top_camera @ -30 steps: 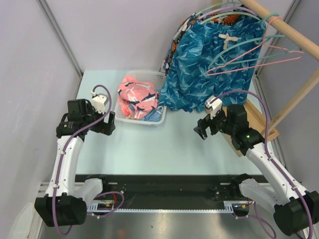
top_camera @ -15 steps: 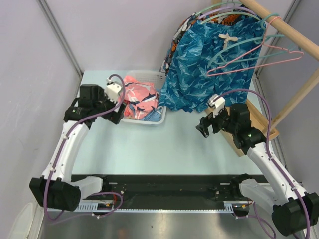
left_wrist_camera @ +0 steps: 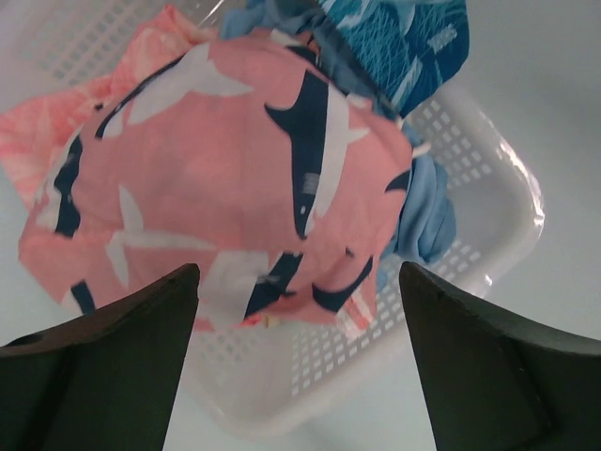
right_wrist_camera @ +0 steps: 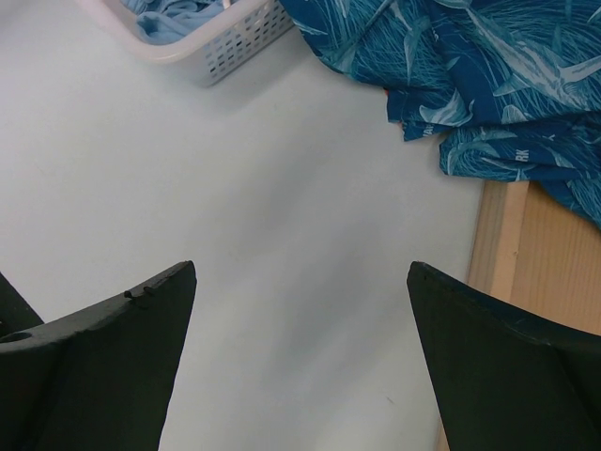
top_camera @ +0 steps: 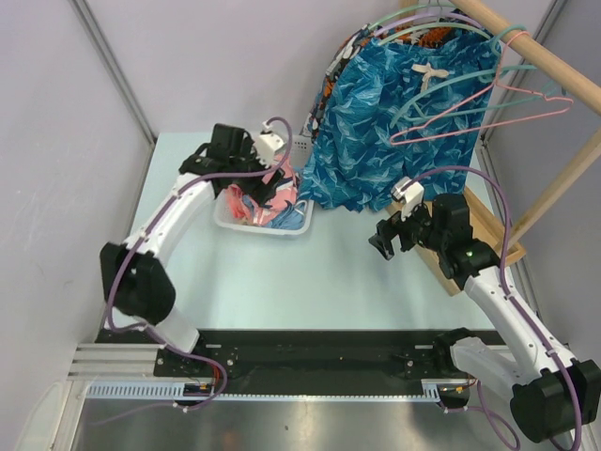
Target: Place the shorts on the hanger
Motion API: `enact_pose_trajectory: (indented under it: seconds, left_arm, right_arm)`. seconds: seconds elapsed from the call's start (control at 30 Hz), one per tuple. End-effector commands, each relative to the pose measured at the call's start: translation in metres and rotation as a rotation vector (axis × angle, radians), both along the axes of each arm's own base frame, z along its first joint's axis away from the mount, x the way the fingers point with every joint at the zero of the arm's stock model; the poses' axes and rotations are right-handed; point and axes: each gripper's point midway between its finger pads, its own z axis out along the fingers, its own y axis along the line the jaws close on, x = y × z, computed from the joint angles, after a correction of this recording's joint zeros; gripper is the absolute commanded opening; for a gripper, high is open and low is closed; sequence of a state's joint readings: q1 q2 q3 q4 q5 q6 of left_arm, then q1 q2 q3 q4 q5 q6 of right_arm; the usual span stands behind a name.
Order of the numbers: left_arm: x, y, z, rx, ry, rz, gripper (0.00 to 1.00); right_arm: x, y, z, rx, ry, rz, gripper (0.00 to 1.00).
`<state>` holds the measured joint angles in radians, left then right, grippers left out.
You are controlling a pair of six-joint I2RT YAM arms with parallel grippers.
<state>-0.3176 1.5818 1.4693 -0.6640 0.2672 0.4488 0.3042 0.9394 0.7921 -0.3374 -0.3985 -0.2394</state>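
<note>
We have the left arm stretched forward and bent over the white plastic mesh basket [top_camera: 293,229] [left_wrist_camera: 488,216]. Its left gripper [top_camera: 272,188] [left_wrist_camera: 296,272] is spread wide just above the coral-pink fish-print shorts [top_camera: 246,202] [left_wrist_camera: 235,169] bundled inside. Our right arm hovers over the pale surface [top_camera: 310,272] [right_wrist_camera: 282,188], its right gripper [top_camera: 383,242] [right_wrist_camera: 300,268] also spread and holding nothing. The thin pink hanger [top_camera: 488,119] hangs from the wooden rail [top_camera: 526,47].

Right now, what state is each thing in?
coral-pink shorts, bunched in the basket, not gripped
white basket, upright, holding clothes
pink hanger, hanging on the wooden rail, empty
blue leaf-print shorts, hanging from the rail
left gripper, open above the coral-pink shorts
right gripper, open, holding nothing
</note>
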Motion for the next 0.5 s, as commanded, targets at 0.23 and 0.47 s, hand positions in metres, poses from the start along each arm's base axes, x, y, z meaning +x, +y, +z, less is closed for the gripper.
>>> enact_pose_trajectory:
  seconds: [0.23, 0.47]
  left_arm:
    - [0.055, -0.047, -0.029, 0.045, -0.006, -0.051, 0.89]
    - [0.069, -0.047, -0.016, 0.055, -0.021, -0.017, 0.28]
  right_arm:
    - [0.013, 0.003, 0.029, 0.013, -0.100, 0.010, 1.00]
    - [0.012, 0.003, 0.028, 0.015, -0.093, 0.008, 1.00]
